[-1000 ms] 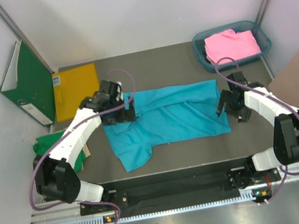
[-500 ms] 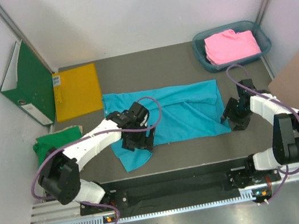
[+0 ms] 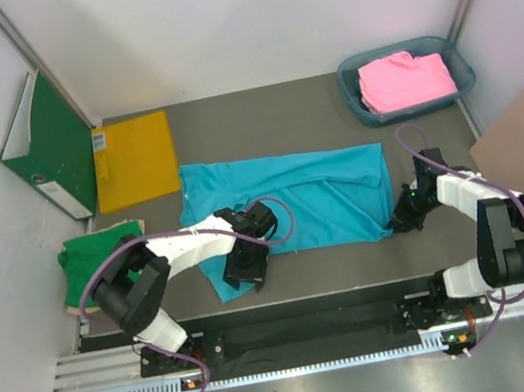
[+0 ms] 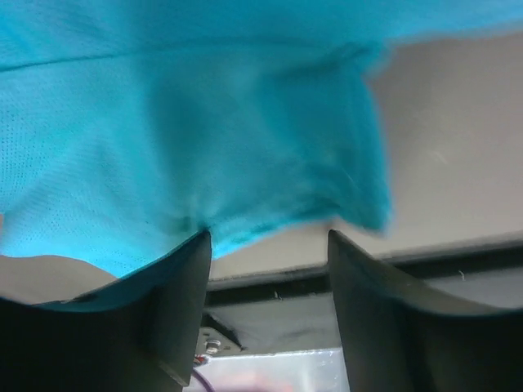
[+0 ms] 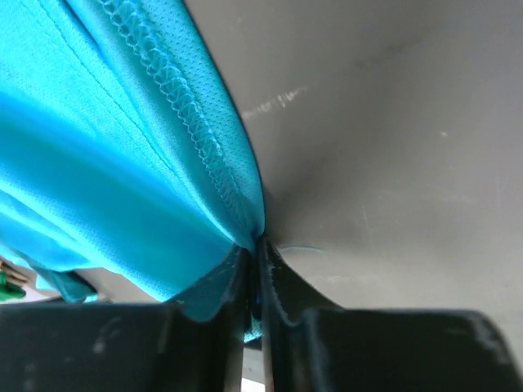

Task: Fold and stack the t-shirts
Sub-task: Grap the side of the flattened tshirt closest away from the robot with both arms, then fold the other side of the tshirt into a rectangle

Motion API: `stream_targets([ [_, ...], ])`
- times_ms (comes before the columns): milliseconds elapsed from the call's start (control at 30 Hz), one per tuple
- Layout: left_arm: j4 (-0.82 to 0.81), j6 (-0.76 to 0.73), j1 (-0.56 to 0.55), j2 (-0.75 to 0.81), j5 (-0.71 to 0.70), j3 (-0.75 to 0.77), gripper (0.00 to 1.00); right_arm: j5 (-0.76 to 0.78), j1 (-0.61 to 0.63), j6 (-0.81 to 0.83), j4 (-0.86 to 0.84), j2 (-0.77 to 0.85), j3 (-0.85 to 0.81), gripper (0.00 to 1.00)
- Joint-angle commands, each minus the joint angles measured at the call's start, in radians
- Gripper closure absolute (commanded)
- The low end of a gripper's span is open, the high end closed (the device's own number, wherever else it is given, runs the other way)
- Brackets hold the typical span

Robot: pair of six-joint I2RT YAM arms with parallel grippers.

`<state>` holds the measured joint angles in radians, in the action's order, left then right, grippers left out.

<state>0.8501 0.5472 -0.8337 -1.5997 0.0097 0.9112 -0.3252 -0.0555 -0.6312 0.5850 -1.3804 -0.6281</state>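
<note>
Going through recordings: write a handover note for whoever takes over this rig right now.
Left claw: open, at the turquoise shirt's near left edge.
Right claw: shut on that shirt's near right corner.
Pink shirt lies in the blue bin; green shirt by the table's left edge.
Done: turquoise shirt's far side folded over toward the middle.
Left: finish folding it, then stack the shirts.
</note>
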Motion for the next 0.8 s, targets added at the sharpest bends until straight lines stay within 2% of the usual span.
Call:
stream_targets([
  [0,-0.013,0.071,-0.001,-0.065,-0.170,-0.009,0.48,-0.029,-0.004,0.010,-0.022,0.026,0.001,0.96],
  [100,0.032,0.106,0.001,-0.117,-0.287,0.026,0.72,-0.031,-0.004,0.016,-0.025,0.046,-0.001,0.99],
  [133,0.044,0.112,0.001,-0.126,-0.304,0.035,0.89,-0.031,-0.004,0.019,-0.016,0.056,-0.007,1.00],
  [167,0.059,0.117,-0.001,-0.132,-0.321,0.055,1.00,-0.031,-0.004,0.022,-0.013,0.061,-0.010,1.00],
  [367,0.210,0.151,0.001,-0.059,-0.407,0.161,1.00,-0.031,-0.004,0.054,0.027,0.095,-0.056,1.00],
  [567,0.381,0.214,0.036,-0.058,-0.539,0.291,1.00,-0.037,-0.004,0.062,0.018,0.073,-0.116,1.00],
  [767,0.403,0.214,0.099,-0.118,-0.602,0.412,1.00,-0.051,-0.004,0.073,0.007,0.003,-0.189,0.99],
])
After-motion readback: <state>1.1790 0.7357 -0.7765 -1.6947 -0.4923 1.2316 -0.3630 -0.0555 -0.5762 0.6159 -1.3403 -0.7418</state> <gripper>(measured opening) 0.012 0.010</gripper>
